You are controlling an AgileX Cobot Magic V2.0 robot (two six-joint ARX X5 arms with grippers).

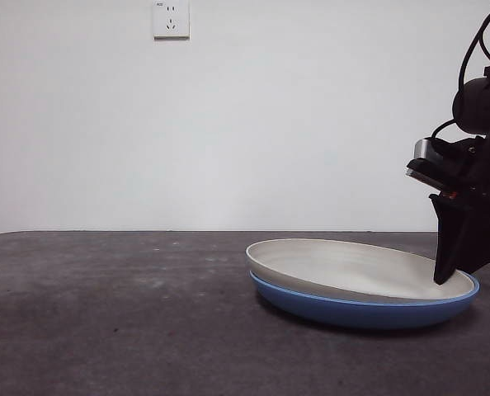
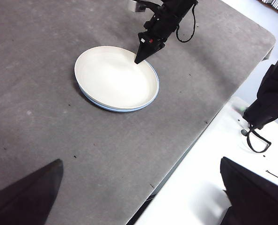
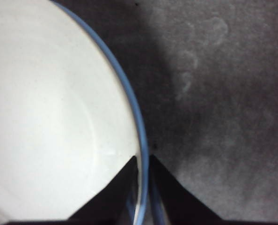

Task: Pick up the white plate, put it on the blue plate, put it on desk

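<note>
The white plate (image 1: 352,268) lies inside the blue plate (image 1: 360,312) on the desk (image 1: 105,313), tilted, with its left rim raised above the blue rim. My right gripper (image 1: 445,276) comes down from the right onto the plates' right rim. In the right wrist view its jaws (image 3: 143,161) stand close together astride the rim, one on the white plate (image 3: 50,117), one outside the blue plate (image 3: 129,93). The left wrist view shows both plates (image 2: 115,75) and the right gripper (image 2: 138,60). My left gripper (image 2: 141,161) is open and empty, high and away from the plates.
A wall socket (image 1: 171,18) is on the white wall behind. In the left wrist view the desk's edge runs beside a white surface (image 2: 214,154), where a black arm part (image 2: 265,103) stands.
</note>
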